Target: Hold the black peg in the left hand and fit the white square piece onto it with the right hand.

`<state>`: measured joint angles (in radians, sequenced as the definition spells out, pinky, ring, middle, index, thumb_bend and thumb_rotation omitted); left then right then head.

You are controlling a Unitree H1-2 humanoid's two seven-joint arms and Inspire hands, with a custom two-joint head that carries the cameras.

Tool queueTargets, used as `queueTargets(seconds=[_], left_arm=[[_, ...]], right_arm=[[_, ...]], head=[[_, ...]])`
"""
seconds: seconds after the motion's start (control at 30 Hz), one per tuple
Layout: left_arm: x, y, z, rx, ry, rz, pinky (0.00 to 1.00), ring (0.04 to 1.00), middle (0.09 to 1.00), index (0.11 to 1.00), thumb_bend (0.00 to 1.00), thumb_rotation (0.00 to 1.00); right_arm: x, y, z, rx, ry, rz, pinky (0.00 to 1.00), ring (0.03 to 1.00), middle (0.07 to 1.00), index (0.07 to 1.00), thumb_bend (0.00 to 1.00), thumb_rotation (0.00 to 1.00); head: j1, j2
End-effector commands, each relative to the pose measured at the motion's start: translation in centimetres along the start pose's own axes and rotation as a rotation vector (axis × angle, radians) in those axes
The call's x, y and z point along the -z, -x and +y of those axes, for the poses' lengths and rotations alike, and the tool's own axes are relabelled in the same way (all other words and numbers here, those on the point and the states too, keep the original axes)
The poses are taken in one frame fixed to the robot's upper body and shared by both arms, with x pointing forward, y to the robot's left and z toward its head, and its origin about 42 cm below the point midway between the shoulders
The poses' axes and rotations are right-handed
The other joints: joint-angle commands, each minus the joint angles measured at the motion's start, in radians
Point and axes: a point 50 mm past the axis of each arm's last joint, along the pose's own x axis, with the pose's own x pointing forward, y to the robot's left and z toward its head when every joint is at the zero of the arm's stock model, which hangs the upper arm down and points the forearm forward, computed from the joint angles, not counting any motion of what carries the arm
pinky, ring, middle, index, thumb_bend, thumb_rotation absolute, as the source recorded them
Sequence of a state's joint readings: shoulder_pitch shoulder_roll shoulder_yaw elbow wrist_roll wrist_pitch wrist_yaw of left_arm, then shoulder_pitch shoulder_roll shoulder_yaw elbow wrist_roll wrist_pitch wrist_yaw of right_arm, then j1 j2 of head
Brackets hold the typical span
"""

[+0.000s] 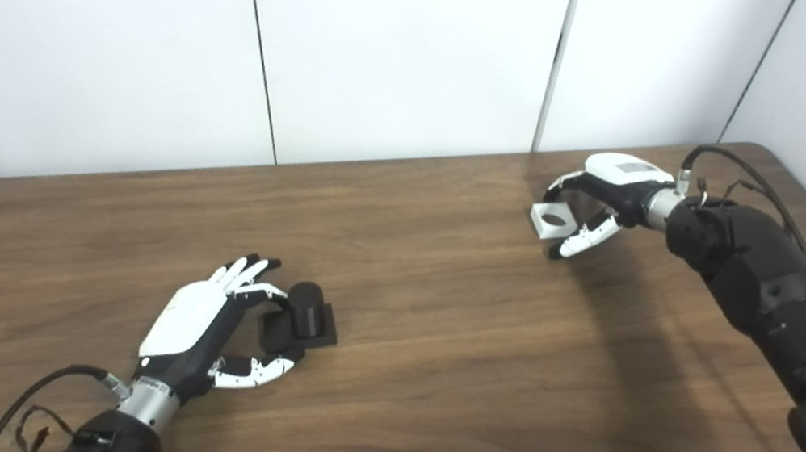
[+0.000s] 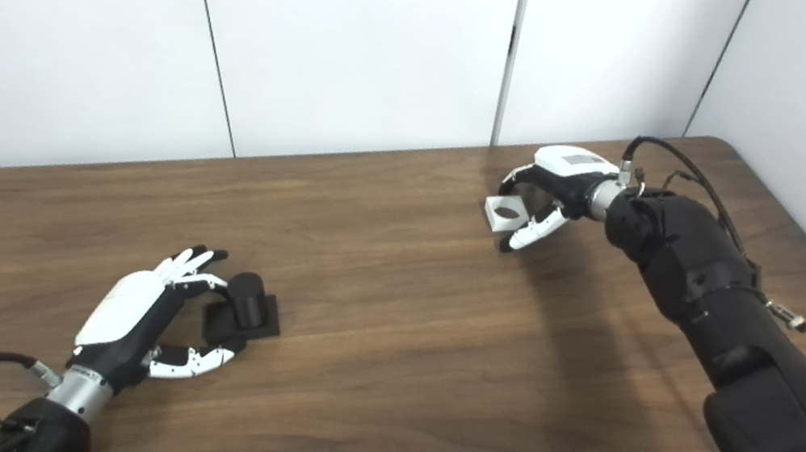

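Note:
The black peg (image 1: 307, 311) stands upright on its square black base on the table, near the front left. My left hand (image 1: 202, 323) is part shut on it, index finger at its far side and thumb (image 1: 256, 372) at the base's near edge, holding it. Far right at the back, the white square piece (image 1: 554, 221) with a round hole sits low at the table surface. My right hand (image 1: 605, 190) wraps it, fingers against its far side and thumb (image 1: 588, 238) against its near right side.
The brown wooden table (image 1: 429, 361) runs to a white panelled wall (image 1: 402, 38) at the back. Its right corner and edge lie just behind my right arm (image 1: 769, 287). Cables hang off both wrists.

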<state>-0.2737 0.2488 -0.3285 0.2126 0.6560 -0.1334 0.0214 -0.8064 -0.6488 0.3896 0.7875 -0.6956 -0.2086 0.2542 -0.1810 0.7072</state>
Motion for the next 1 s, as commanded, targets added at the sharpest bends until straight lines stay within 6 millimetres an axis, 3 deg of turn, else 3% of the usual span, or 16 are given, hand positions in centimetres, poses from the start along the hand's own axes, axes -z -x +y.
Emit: queueTargets(seconds=[0.0,0.07,0.17,0.8,0.97], left_arm=[[1.3,0.5,0.8,0.015,-0.042,0.037,1.00,1.000,0.953,0.625,0.80,0.32],[1.2,0.5,0.9,0.016,-0.046,0.037,1.00,1.000,0.952,0.625,0.80,0.31],[1.2,0.6,0.8,0.016,-0.048,0.035,1.00,1.000,0.952,0.625,0.79,0.31],[1.2,0.5,0.8,0.015,-0.045,0.033,1.00,1.000,0.953,0.624,0.80,0.32],[0.9,0.2,0.7,0.016,-0.043,0.031,1.00,1.000,0.950,0.623,0.79,0.29]], right_arm=[[0.4,0.5,-3.4,0.128,0.001,-0.028,0.83,0.872,0.864,0.707,0.70,0.33],[0.3,0.5,-3.1,0.165,-0.008,-0.045,0.80,0.846,0.832,0.549,0.56,0.19],[0.2,0.5,-2.7,0.202,-0.012,-0.065,0.78,0.824,0.801,0.493,0.52,0.14],[0.2,0.9,-2.5,0.247,-0.023,-0.092,0.79,0.819,0.785,0.485,0.52,0.13],[-1.2,1.4,-2.9,0.333,-0.056,-0.152,0.77,0.816,0.772,0.485,0.52,0.13]], head=[[0.000,0.002],[0.000,0.003],[-0.002,0.003],[0.005,0.011],[0.024,0.011]])
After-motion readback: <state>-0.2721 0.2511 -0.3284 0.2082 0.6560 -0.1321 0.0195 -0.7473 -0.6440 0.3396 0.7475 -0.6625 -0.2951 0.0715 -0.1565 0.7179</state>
